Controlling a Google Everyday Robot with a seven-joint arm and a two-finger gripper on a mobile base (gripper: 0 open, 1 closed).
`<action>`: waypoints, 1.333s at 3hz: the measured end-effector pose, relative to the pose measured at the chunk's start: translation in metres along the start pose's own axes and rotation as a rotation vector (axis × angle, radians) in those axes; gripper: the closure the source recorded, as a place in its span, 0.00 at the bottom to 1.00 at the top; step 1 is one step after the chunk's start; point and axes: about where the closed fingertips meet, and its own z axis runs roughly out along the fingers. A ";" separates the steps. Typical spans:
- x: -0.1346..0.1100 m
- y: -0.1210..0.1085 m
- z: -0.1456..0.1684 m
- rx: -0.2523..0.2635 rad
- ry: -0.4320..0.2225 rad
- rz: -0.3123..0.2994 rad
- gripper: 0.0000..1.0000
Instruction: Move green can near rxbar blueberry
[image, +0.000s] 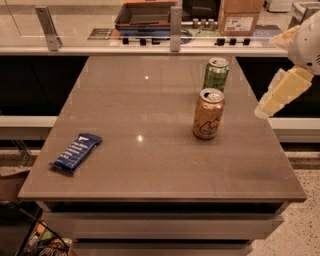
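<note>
The green can (216, 73) stands upright at the back right of the brown table (150, 120), just behind the wider orange-gold can (208, 114). The rxbar blueberry (76, 152), a flat dark blue wrapper with white text, lies near the table's front left edge. My gripper (277, 95), with pale yellow fingers, hangs off the table's right edge, to the right of both cans and apart from them. It holds nothing.
A counter with a glass partition and metal posts (175, 22) runs along the back, with a tray (145, 14) and a cardboard box (240, 17) behind it. A lower shelf runs left and right of the table.
</note>
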 end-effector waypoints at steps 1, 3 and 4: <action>0.006 -0.030 0.032 0.028 -0.141 0.064 0.00; 0.042 -0.080 0.110 0.022 -0.242 0.203 0.00; 0.048 -0.095 0.193 -0.145 -0.177 0.247 0.00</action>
